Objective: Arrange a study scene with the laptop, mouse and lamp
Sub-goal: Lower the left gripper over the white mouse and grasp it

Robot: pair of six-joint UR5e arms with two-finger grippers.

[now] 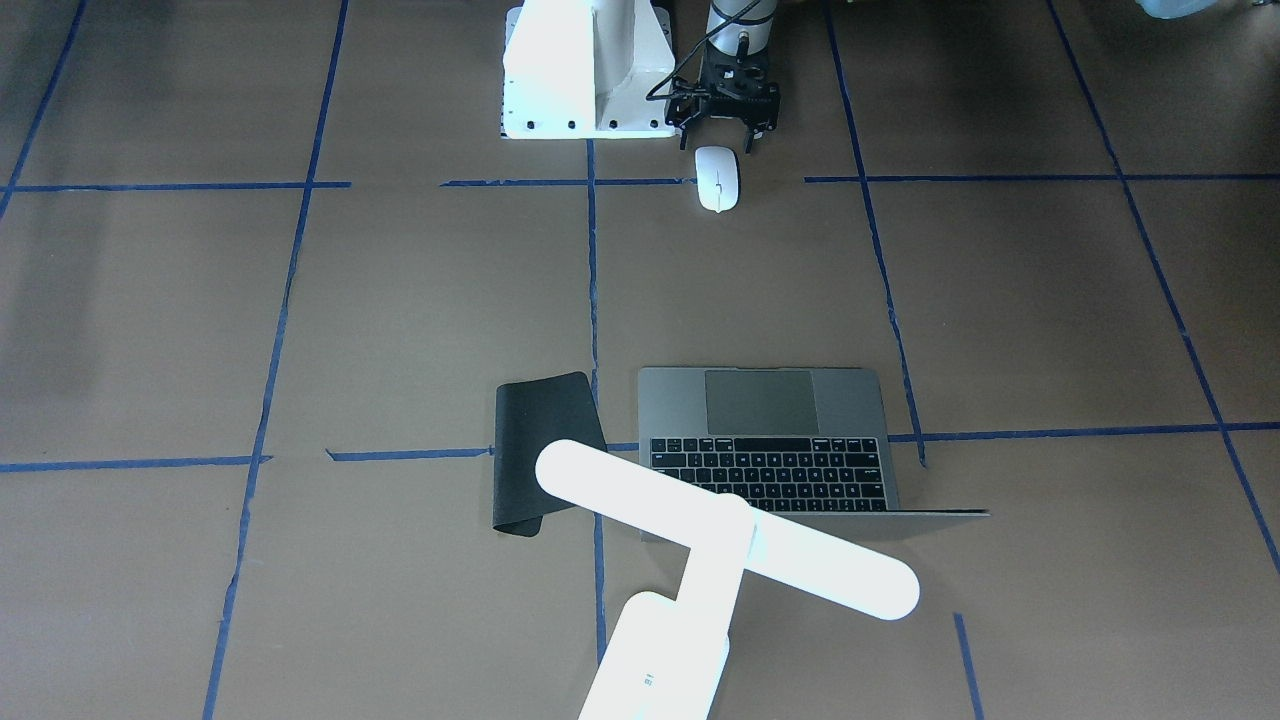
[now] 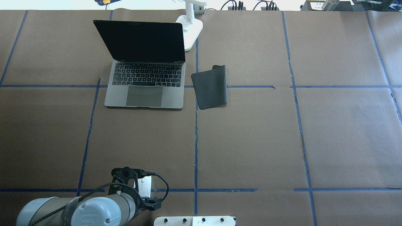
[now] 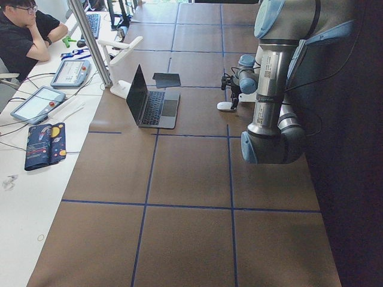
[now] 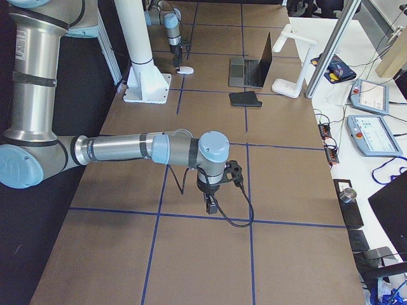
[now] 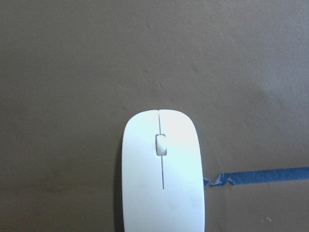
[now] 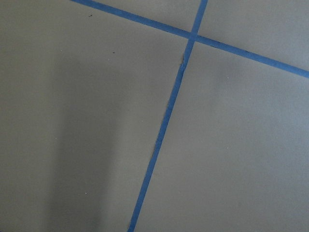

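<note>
The white mouse point(image 1: 717, 178) lies on the brown table near the robot's base, on a blue tape line. My left gripper point(image 1: 725, 143) hangs just above its near-robot end, jaws open and empty; the left wrist view shows the mouse point(image 5: 161, 179) directly below. The open grey laptop point(image 2: 144, 78) stands at the far left of centre. The white lamp point(image 1: 725, 528) stands behind the laptop, its bar head over the keyboard's far edge, its base point(image 2: 191, 28) at the table's far edge. My right gripper point(image 4: 211, 204) hovers over bare table far to the right; it is open.
A thin black mat point(image 2: 209, 87) lies right of the laptop, one far corner curled. A white bolted pedestal point(image 1: 585, 70) stands at the robot's base beside the mouse. Blue tape lines cross the brown table point(image 2: 251, 141). Operators' desks with devices lie beyond the far edge.
</note>
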